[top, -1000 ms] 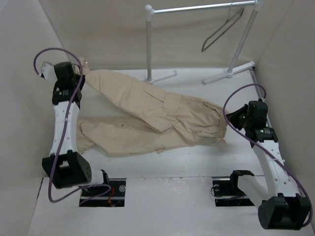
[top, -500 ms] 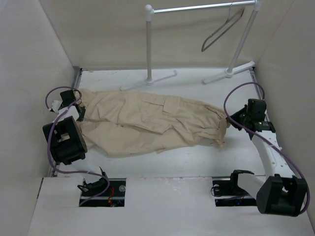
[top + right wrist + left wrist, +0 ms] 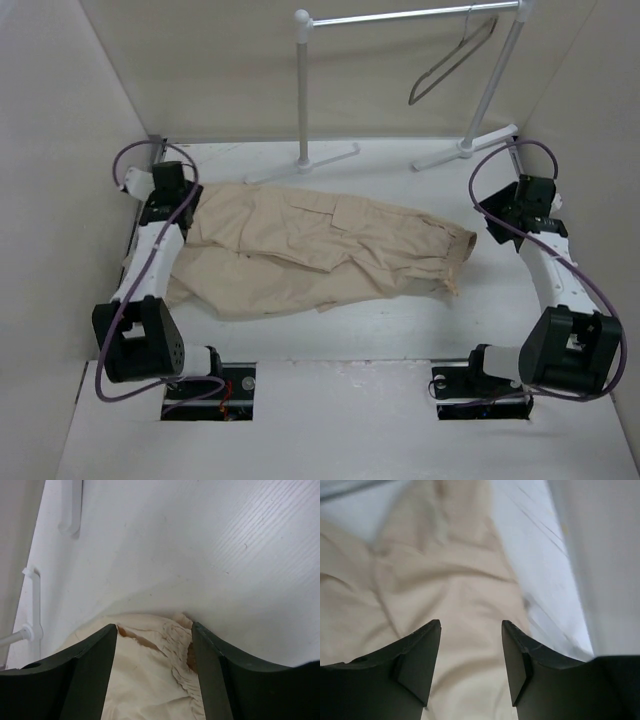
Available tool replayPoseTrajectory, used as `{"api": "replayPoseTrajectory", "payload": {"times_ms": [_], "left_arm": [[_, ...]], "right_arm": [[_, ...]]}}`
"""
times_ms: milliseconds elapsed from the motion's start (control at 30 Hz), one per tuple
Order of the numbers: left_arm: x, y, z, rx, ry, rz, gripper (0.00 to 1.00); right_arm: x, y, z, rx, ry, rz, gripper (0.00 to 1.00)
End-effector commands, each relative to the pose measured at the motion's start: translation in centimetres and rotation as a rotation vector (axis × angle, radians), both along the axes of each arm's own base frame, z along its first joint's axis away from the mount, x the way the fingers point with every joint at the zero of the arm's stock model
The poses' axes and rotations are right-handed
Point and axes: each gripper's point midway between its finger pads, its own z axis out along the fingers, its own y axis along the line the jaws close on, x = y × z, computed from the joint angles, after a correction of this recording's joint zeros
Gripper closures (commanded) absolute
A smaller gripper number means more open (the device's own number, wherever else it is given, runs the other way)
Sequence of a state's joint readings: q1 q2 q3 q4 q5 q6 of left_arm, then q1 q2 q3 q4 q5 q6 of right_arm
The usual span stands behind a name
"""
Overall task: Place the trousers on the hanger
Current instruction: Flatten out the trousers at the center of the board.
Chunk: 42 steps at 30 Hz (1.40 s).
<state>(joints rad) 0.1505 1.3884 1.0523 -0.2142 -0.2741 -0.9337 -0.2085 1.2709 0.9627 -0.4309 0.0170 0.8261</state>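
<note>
The trousers [image 3: 320, 245] sprawl across the middle of the desk [image 3: 400, 325], bare strips open near and far; rack [image 3: 303, 100] feet block the far edge; side walls [image 3: 60, 150] close in left and right; the hanger [image 3: 450, 62] hangs overhead.

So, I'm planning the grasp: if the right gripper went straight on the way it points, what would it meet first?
Likely the trousers, their gathered waistband lying between the open fingers of the right gripper; depth is unclear.

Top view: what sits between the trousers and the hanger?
Past the trousers, bare table, then the white rack's foot; the hanger hangs from its bar above. Top view shows it.
</note>
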Motion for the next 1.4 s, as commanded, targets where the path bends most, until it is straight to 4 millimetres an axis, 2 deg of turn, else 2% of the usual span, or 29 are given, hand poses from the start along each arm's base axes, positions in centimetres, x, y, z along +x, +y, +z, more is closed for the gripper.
{"api": "replayPoseTrajectory", "payload": {"times_ms": [0, 67, 133, 200, 267, 300, 367, 500, 567, 633, 700, 767, 900, 967, 1000, 1100, 1167, 1233, 1267, 1333, 1367], "left_arm": [[-1.4, -8.3, -0.9, 0.014, 0.027, -0.197, 0.51], [-3.4, -13.5, -3.1, 0.006, 0.101, -0.343, 0.53], [-5.8, -16.7, -5.0, 0.018, 0.163, -0.443, 0.54], [-9.0, -18.4, -7.2, 0.034, 0.236, -0.516, 0.53], [-11.4, -18.2, -8.8, 0.048, 0.297, -0.537, 0.52], [-12.8, -17.6, -9.9, 0.053, 0.327, -0.532, 0.51], [-14.1, -16.5, -11.2, 0.057, 0.36, -0.519, 0.49], [-16.2, -14.9, -14.0, 0.015, 0.43, -0.489, 0.48], [-16.5, -14.6, -15.2, -0.008, 0.452, -0.479, 0.49], [-16.6, -14.1, -15.9, -0.021, 0.465, -0.458, 0.5], [-16.4, -13.5, -16.1, -0.021, 0.464, -0.432, 0.52], [-16.0, -12.5, -16.0, -0.028, 0.452, -0.391, 0.52], [-15.2, -11.1, -16.3, -0.047, 0.437, -0.331, 0.53], [-15.0, -10.5, -16.6, -0.049, 0.446, -0.314, 0.53], [-14.9, -10.2, -16.7, -0.05, 0.449, -0.303, 0.53], [-14.5, -9.7, -16.6, -0.05, 0.444, -0.281, 0.53], [-14.1, -9.2, -16.2, -0.038, 0.44, -0.272, 0.53], [-13.8, -8.4, -15.8, -0.023, 0.435, -0.248, 0.53], [-13.5, -8.0, -15.5, -0.016, 0.431, -0.238, 0.53], [-13.1, -7.7, -15.1, -0.006, 0.426, -0.233, 0.53], [-13.0, -7.7, -15.0, -0.006, 0.427, -0.234, 0.53]], "right_arm": [[0.9, -0.2, -0.2, -0.027, 0.003, 0.017, 0.34], [-0.4, 1.2, -1.3, -0.034, 0.031, 0.046, 0.37], [-2.6, 1.5, -2.5, -0.068, 0.076, 0.038, 0.38], [-4.3, 1.0, -3.2, -0.104, 0.104, 0.013, 0.37], [-5.2, 1.1, -3.9, -0.119, 0.118, 0.019, 0.34], [-5.2, 1.8, -4.0, -0.111, 0.111, 0.045, 0.33], [-4.4, 3.2, -4.6, -0.085, 0.102, 0.119, 0.34], [-1.9, 3.0, -5.0, -0.104, 0.094, 0.144, 0.45], [-0.1, 3.0, -4.8, -0.112, 0.064, 0.164, 0.6], [1.2, 2.9, -4.1, -0.131, 0.009, 0.168, 0.82], [1.0, 3.5, -2.7, -0.113, -0.02, 0.177, 0.92], [-0.5, 4.9, -0.9, -0.122, -0.028, 0.19, 0.94], [-6.2, 6.7, 2.6, -0.144, 0.02, 0.222, 0.95], [-9.2, 7.6, 5.1, -0.129, 0.018, 0.242, 0.95], [-10.5, 8.5, 7.0, -0.1, -0.004, 0.259, 0.95], [-11.5, 10.5, 11.1, -0.051, -0.063, 0.303, 0.95], [-10.7, 11.9, 13.3, -0.039, -0.099, 0.338, 0.94], [-8.4, 12.4, 13.5, -0.066, -0.118, 0.341, 0.94], [-6.5, 11.6, 12.6, -0.096, -0.113, 0.312, 0.94], [-1.7, 8.3, 9.1, -0.139, -0.081, 0.232, 0.94], [0.3, 7.4, 7.4, -0.134, -0.079, 0.216, 0.93]]}}
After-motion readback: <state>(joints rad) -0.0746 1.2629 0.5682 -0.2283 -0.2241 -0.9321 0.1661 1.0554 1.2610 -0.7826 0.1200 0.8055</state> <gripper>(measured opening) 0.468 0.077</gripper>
